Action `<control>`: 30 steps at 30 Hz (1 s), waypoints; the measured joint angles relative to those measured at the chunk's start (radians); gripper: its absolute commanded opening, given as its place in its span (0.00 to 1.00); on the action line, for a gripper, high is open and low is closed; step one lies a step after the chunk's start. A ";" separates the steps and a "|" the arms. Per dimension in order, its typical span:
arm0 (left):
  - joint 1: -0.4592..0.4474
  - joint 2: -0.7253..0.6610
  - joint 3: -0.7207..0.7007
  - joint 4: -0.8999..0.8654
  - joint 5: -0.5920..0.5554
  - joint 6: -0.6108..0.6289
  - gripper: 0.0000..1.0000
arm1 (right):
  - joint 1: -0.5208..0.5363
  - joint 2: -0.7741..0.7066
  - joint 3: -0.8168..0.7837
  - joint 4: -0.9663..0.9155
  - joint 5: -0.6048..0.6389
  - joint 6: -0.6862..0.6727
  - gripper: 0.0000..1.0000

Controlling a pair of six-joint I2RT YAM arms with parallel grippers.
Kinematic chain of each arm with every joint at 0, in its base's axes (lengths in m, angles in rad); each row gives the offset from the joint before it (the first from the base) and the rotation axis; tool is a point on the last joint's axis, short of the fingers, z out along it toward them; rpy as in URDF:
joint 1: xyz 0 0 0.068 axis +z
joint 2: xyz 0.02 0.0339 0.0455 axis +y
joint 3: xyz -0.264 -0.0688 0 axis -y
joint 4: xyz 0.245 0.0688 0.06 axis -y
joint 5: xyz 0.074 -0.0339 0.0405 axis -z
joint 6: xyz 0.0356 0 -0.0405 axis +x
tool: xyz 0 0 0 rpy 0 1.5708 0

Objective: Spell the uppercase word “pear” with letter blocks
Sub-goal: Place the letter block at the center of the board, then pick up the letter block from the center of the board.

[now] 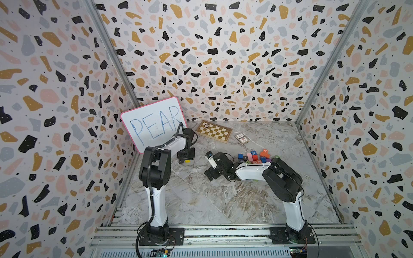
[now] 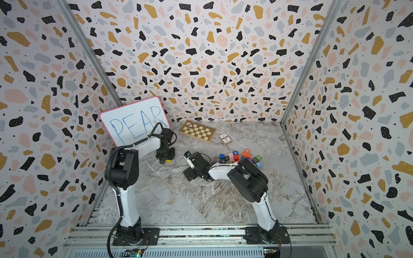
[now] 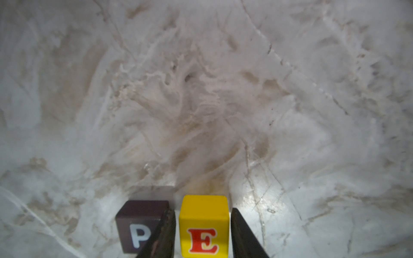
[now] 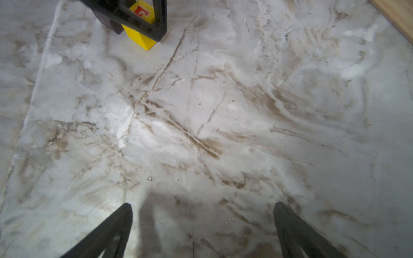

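The yellow E block [image 3: 203, 223] rests on the marble table right beside the dark P block [image 3: 138, 223], both letters facing the left wrist camera. My left gripper [image 3: 202, 211] straddles the E block with a thin gap on each side, so it is open and not gripping. In both top views it points down at the back left [image 1: 185, 159]. An orange A block [image 1: 265, 152] lies in the pile of coloured blocks [image 1: 254, 157]; I cannot pick out an R there. My right gripper [image 4: 202, 206] is wide open and empty, low over bare table [image 1: 210, 175].
A whiteboard reading PEAR [image 1: 154, 122] leans in the back left corner. A chessboard [image 1: 214, 131] and a card box [image 1: 242, 138] lie at the back. The right arm's forearm partly covers the block pile.
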 measured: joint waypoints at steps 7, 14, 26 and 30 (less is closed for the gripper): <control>0.000 -0.002 0.000 -0.005 -0.007 -0.003 0.42 | 0.000 -0.028 0.000 -0.002 0.000 0.000 1.00; 0.000 -0.058 0.000 -0.024 -0.021 -0.015 0.45 | -0.006 -0.116 0.000 -0.061 0.016 -0.004 0.99; -0.028 -0.303 -0.063 -0.028 0.034 -0.043 0.52 | -0.160 -0.413 -0.169 -0.220 0.083 0.003 0.95; -0.068 -0.414 -0.180 -0.022 0.087 -0.043 0.66 | -0.265 -0.468 -0.212 -0.297 0.090 0.021 0.95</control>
